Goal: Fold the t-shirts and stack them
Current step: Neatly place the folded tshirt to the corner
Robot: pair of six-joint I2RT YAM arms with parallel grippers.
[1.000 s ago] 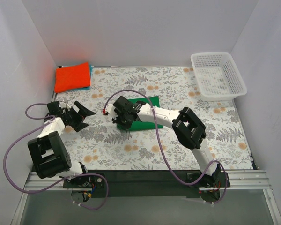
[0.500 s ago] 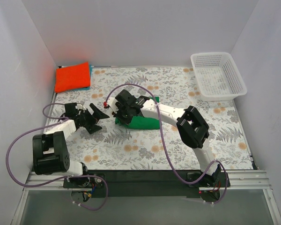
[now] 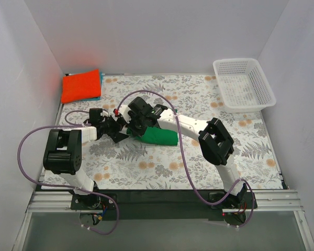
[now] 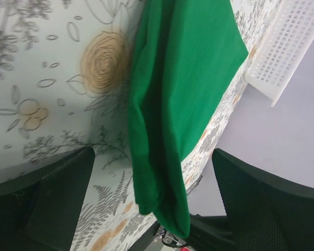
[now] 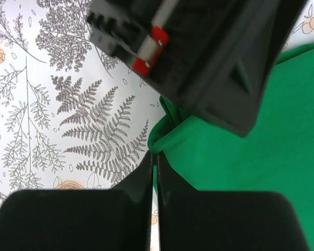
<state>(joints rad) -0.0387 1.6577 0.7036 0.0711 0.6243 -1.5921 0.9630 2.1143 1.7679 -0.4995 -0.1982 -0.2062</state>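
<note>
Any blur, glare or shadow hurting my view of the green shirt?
Top external: even light, sharp, no glare; the orange-red shirt reddens the left wall. Left wrist: green shirt clear, folds shaded; the left hand frames it as dark, soft shapes. Right wrist: a black robot part close to the lens is blurred, hiding the upper frame.

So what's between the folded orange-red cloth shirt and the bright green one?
Top view: open, empty left gripper, and right gripper holding the green t-shirt, then bare floral tabletop.
</note>
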